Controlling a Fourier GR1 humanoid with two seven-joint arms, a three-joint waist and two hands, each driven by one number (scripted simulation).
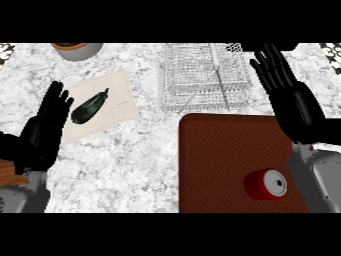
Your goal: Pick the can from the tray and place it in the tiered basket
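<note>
Red can (267,184) on brown tray (217,150), apart from wire basket (202,80)

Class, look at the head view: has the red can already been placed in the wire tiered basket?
No. The red can lies on the brown tray, apart from the wire tiered basket beyond it.

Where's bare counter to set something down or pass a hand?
Free: marble between the beige cutting board holding the dark eggplant and the brown-red tray; the strip from the grey pot to the white wire tiered basket.
Crowded: right side, where the right hand sits beside the basket and its forearm crosses the tray beside the red can.
</note>
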